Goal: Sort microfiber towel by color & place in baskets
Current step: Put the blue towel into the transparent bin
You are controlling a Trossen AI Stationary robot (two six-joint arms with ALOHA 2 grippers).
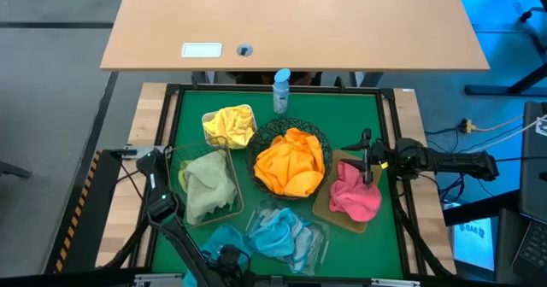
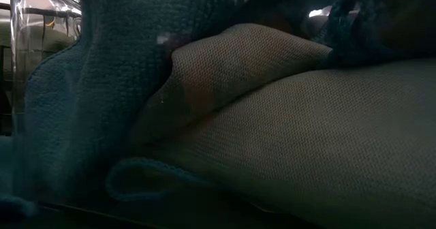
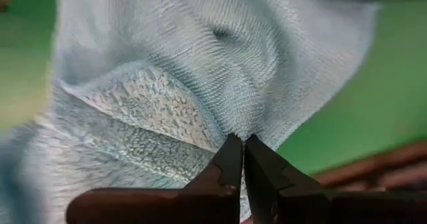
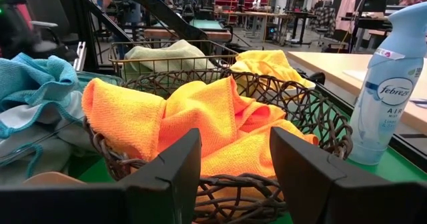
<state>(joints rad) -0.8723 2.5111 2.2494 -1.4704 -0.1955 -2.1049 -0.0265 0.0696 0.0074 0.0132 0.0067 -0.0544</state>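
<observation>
Two grippers: left gripper (image 3: pixel 241 151) at 7 o'clock on counter, clamped on light blue towel (image 3: pixel 200 71); right gripper (image 1: pixel 367 155) at 3 o'clock, fingers apart over pink towel (image 1: pixel 355 195)

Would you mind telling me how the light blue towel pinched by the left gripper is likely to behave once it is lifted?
The light blue towel already folds around the shut left gripper, so it will probably hang limp. Its fuzzy weave suggests a secure, non-slippery grip. It looks light.
</observation>
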